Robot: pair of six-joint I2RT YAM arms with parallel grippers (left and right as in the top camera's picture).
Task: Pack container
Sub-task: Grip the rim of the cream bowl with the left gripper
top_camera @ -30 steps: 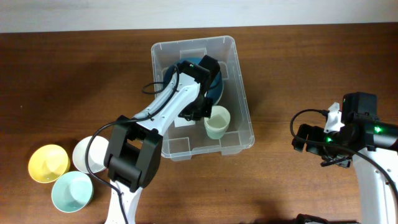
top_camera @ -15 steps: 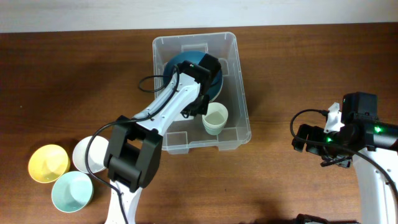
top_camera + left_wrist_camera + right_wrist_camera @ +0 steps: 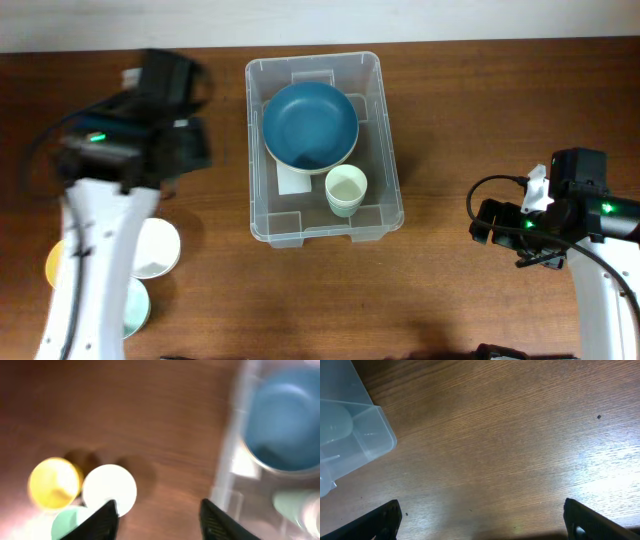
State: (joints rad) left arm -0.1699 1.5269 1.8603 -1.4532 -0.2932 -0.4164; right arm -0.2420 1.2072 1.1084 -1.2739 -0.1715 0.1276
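The container [image 3: 385, 150], a clear rectangular bin, stands mid-table. A large blue bowl [image 3: 310, 125] lies in its far half and a pale green cup [image 3: 346, 190] stands upright near its front. My left gripper [image 3: 159, 507] hovers open over bare wood left of the bin, blurred by motion, nothing between its fingers. The left wrist view shows the bin wall [image 3: 235, 460] and blue bowl [image 3: 285, 430] to the right. My right gripper [image 3: 481, 510] is wide open above bare table right of the bin, whose corner [image 3: 355, 435] shows at the left; overhead, the right gripper [image 3: 482, 222] sits apart from the bin.
Three small bowls sit at the table's front left: white [image 3: 155, 247], yellow [image 3: 52, 262] and mint [image 3: 135, 305], partly under my left arm. In the left wrist view the yellow bowl [image 3: 54, 482], white bowl [image 3: 109, 488] and mint bowl [image 3: 70, 520] lie lower left.
My left gripper let go of the blue bowl, opened, and swung out of the bin to the left. The cup stays standing inside. The right arm has not moved.
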